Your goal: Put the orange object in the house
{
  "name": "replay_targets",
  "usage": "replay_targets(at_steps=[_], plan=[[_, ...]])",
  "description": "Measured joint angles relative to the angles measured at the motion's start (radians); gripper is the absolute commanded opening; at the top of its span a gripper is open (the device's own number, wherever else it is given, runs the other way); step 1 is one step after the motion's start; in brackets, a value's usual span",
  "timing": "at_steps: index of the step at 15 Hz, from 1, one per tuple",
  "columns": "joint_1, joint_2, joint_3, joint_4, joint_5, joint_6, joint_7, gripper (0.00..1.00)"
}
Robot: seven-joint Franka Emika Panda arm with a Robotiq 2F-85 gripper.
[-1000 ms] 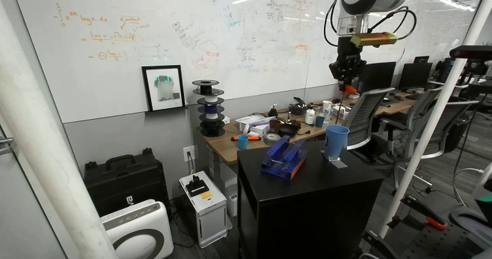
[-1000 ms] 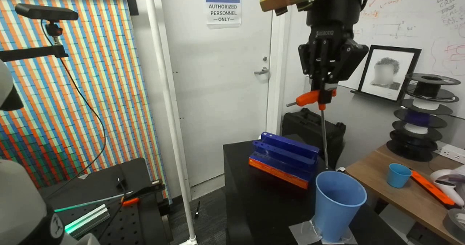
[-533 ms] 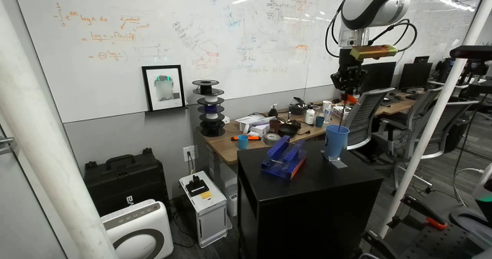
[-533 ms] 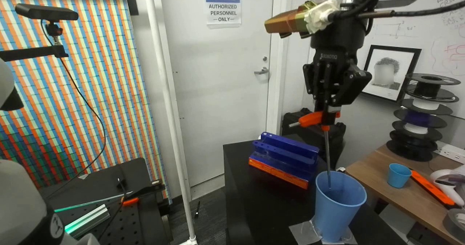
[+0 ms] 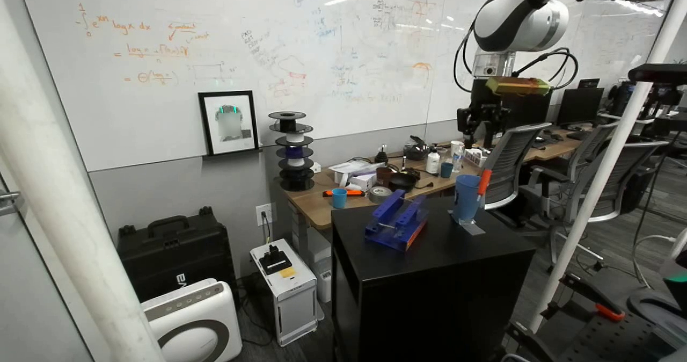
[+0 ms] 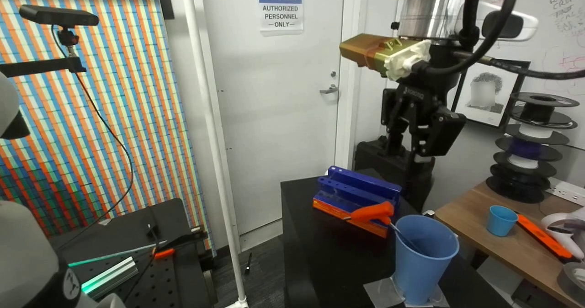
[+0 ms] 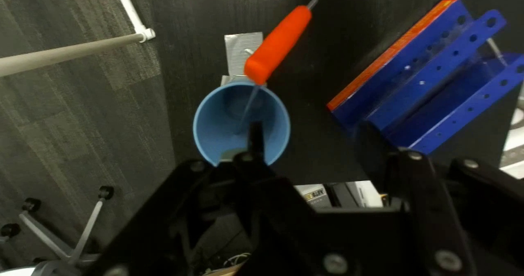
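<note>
The orange tool [image 7: 278, 44] leans in the blue cup [image 6: 422, 271], and the gripper [image 7: 312, 139] up above holds nothing.
The tool's metal rod [image 7: 249, 104] goes down inside the cup, but the orange handle [image 6: 372, 212] tilts out past the edge. The fingers [image 7: 256, 141] are spread wide, well apart from the handle. The tool looks hard and stiff, likely light and not easy to break, though the handle may be a bit slippery. That fat end is probably the heavy one, so a bump might tip it out. If it needs fixing, the best place to pinch is the middle of the handle, away from the cup. Tape [image 7: 237, 55] at the cup's foot should help it stay put.
</note>
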Motion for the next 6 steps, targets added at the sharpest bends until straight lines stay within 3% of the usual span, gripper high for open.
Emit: replay_targets(at_steps=[2, 6], plan=[[0.0, -0.048, -0.001, 0.002, 0.118, -0.041, -0.09, 1.0], [-0.001, -0.209, -0.033, 0.002, 0.31, -0.22, -0.252, 1.0]])
